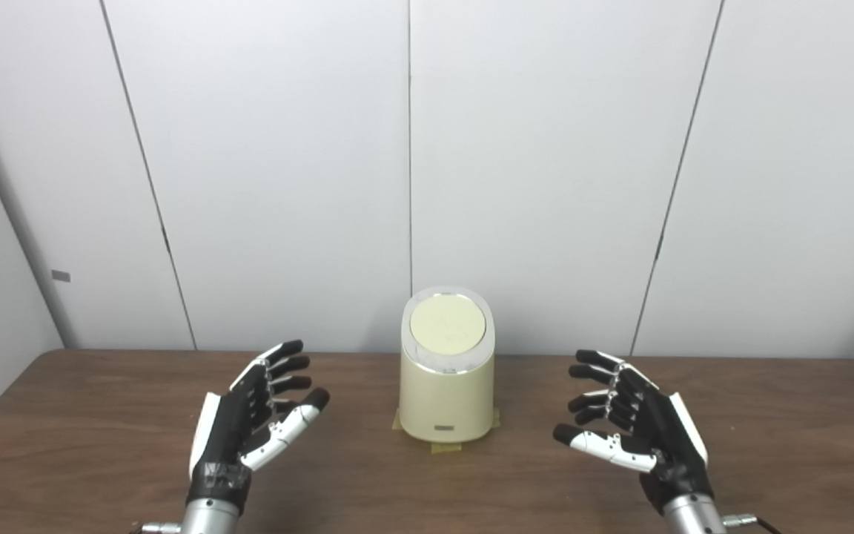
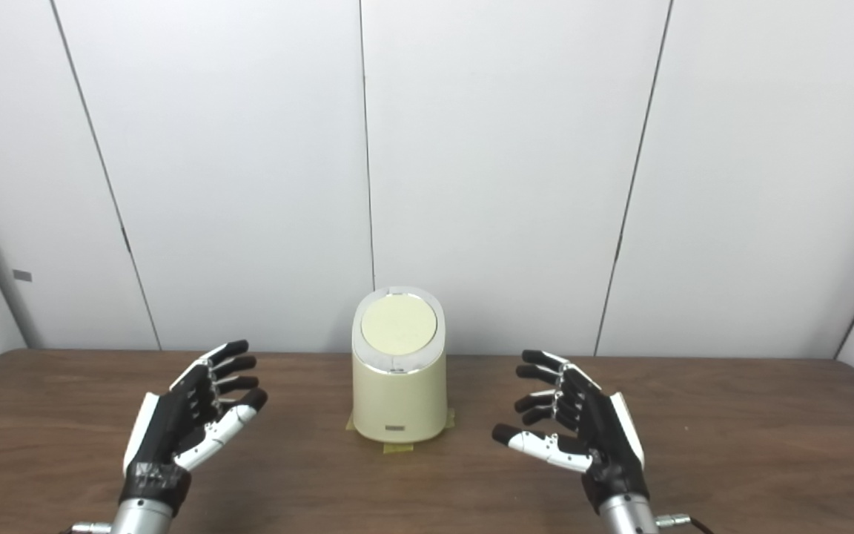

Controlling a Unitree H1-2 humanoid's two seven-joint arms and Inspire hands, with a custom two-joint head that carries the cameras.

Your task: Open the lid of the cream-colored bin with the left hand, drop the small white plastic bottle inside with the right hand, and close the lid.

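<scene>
- Bin [image 1: 446, 386], cream-colored and upright, was placed near the middle of the far edge of the brown wooden surface [image 1: 101, 475], close to the white panelled wall [image 1: 545, 148].
- Its round lid [image 1: 448, 327] was seen shut, flat within a pale rim.
- Strips of tape [image 1: 445, 447] were seen under the bin's base, at its front and sides.
- The left hand [image 1: 249, 423] was held above the surface, to the left of the bin and apart from it, fingers spread and nothing gripped.
- The right hand [image 1: 634, 426] was held to the right of the bin, likewise apart from it, fingers spread and curled a little, nothing gripped.
- A small white bottle could not be made out in either view.
</scene>
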